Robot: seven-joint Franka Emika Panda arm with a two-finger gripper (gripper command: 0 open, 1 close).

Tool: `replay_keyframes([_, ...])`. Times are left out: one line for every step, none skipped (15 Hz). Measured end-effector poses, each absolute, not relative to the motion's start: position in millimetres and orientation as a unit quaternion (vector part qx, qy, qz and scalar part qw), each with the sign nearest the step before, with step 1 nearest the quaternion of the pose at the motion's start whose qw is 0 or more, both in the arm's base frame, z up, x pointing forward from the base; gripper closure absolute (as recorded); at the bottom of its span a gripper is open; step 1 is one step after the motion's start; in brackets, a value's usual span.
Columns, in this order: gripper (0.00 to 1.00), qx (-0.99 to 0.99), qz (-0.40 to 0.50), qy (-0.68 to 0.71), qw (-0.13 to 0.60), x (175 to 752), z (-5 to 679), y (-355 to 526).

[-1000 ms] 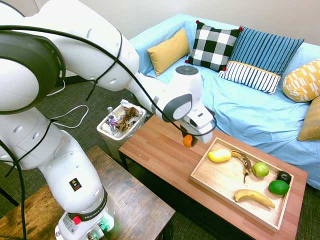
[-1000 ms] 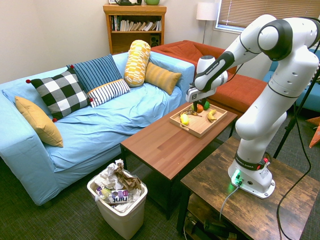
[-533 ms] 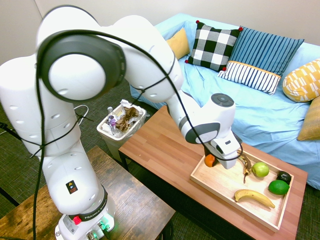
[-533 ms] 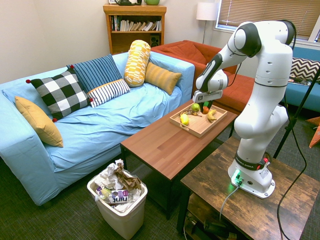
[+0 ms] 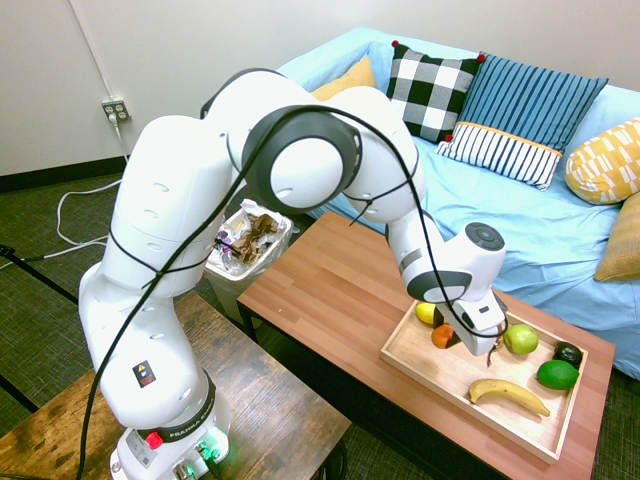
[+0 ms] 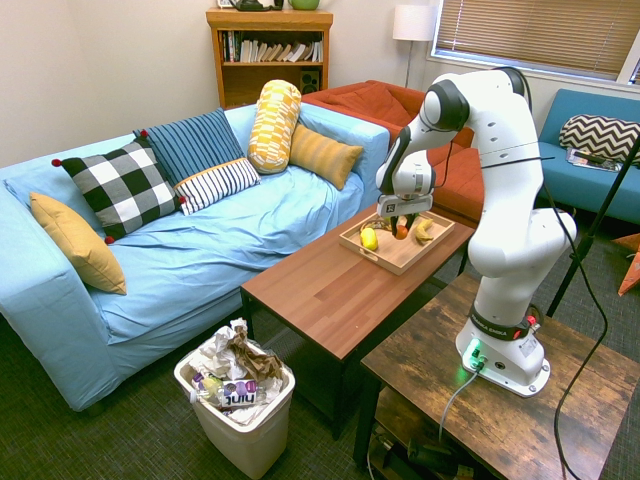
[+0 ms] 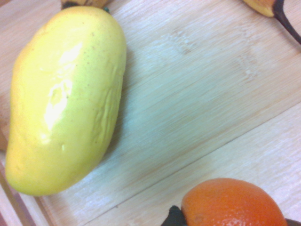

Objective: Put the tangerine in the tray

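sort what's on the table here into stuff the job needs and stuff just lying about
Job:
- small round orange tangerine, held in the shut fingers
- shallow light-wood rectangular tray
- white arm's gripper

Lying about:
- yellow mango-like fruit
- green apple
- green lime
- yellow banana
- white bin of rubbish

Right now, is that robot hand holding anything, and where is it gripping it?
Yes: the gripper holds the tangerine pinched across its sides, low over the tray.
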State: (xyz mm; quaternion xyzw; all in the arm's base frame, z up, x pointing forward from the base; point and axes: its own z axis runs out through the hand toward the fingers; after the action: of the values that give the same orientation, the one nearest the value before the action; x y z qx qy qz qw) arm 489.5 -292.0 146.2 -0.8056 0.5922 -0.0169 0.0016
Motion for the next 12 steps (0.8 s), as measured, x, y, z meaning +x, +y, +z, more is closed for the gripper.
replay_keyframes([1.00,-0.806,-0.014,0.592,0.001,492.6,138.0,-292.8])
replay_keyframes([1.00,-0.806,-0.011,0.591,0.000,494.5,130.4,-294.1])
replay_keyframes([1.00,-0.807,-0.010,0.590,0.000,496.3,124.6,-295.6])
replay_keyframes([1.00,-0.807,-0.009,0.590,0.000,497.8,120.9,-297.3])
replay_keyframes([1.00,-0.808,-0.008,0.589,0.001,498.8,118.8,-299.7])
replay_keyframes([0.00,-0.809,-0.007,0.588,0.002,499.1,118.0,-302.7])
replay_keyframes([0.00,-0.810,-0.005,0.586,0.003,499.4,117.9,-305.6])
replay_keyframes([0.00,-0.811,-0.004,0.585,0.004,499.3,117.0,-307.0])
replay_keyframes([0.00,-0.812,-0.003,0.583,0.005,499.6,115.1,-307.1])
replay_keyframes([0.00,-0.814,-0.001,0.581,0.005,500.3,112.4,-306.5])
replay_keyframes([0.00,-0.815,0.000,0.579,0.004,500.9,109.9,-306.0])
replay_keyframes([0.00,-0.816,0.000,0.578,0.005,502.1,108.4,-305.8])
